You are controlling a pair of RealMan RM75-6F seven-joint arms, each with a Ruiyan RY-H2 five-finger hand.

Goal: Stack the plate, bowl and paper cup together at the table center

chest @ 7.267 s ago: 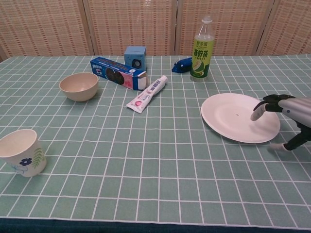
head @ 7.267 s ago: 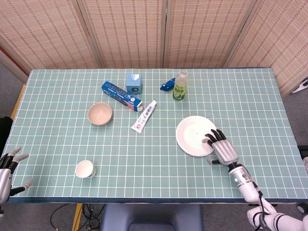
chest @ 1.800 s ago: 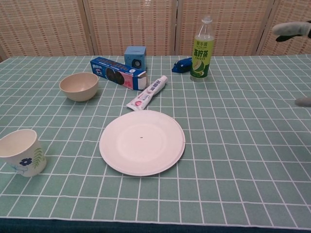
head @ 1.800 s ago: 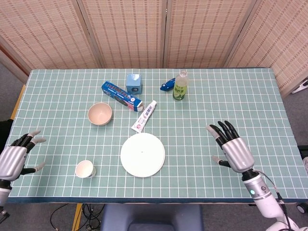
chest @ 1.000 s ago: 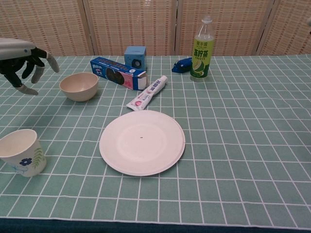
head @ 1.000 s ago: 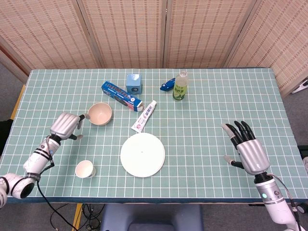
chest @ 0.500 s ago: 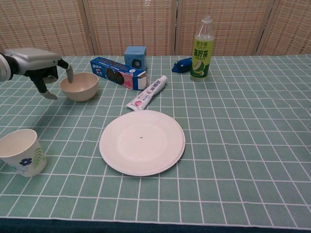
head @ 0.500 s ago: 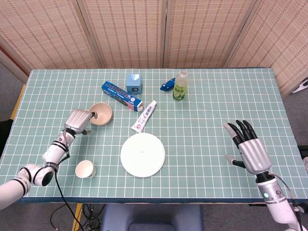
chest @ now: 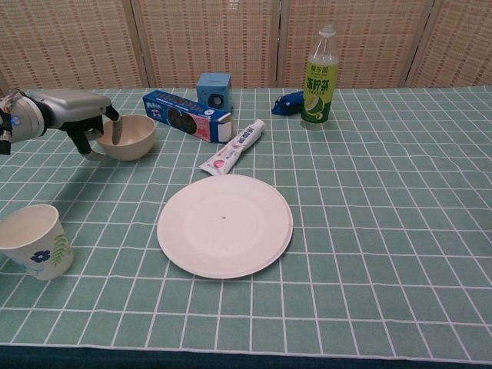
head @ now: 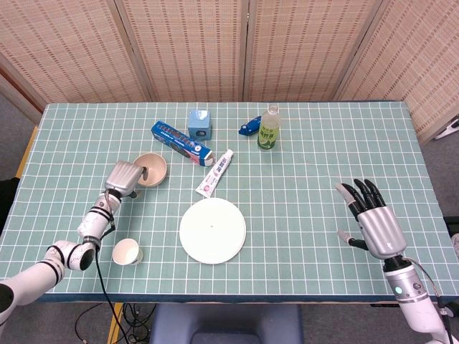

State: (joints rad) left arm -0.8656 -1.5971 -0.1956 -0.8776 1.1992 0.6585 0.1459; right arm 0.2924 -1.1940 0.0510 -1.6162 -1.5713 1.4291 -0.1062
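The white plate (head: 212, 231) (chest: 225, 224) lies flat near the table's middle front. To its far left the beige bowl (head: 153, 168) (chest: 131, 137) stands upright on the table. My left hand (head: 125, 178) (chest: 75, 108) is at the bowl's left rim, with one finger (chest: 115, 129) dipping inside the rim and the thumb (chest: 92, 153) outside, low beside the wall. The paper cup (head: 126, 251) (chest: 32, 241) stands upright at the front left, untouched. My right hand (head: 376, 226) hovers at the front right with fingers spread, holding nothing; only the head view shows it.
Behind the plate lie a toothpaste tube (head: 215, 173), a blue biscuit box (head: 182, 142), a small blue carton (head: 200, 124), a blue packet (head: 249, 127) and a green drink bottle (head: 269, 128). Woven screens close off the back.
My left hand has moved right, from the table's left edge onto the bowl's left rim, one finger now inside. The right hand drifted slightly toward the front right. The plate has moved from the right to the middle front; bowl and cup stayed put.
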